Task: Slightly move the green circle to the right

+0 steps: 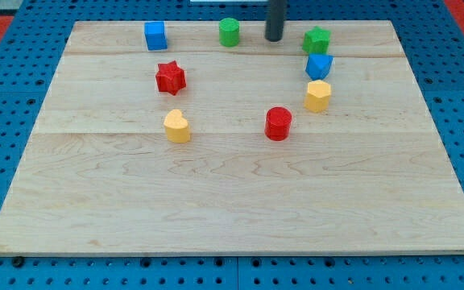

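The green circle (229, 32) is a short green cylinder standing near the top edge of the wooden board (232, 201), a little left of centre. My tip (274, 38) is the lower end of a dark rod that comes down from the view's top. It rests on the board to the right of the green circle, with a clear gap between them. A green star (316, 39) lies to the right of my tip.
A blue cube (155, 35) sits at the top left. A red star (170, 77) and a yellow heart (177, 126) lie at left centre. A blue block (319, 65), a yellow hexagon (317, 96) and a red cylinder (278, 123) lie at right centre.
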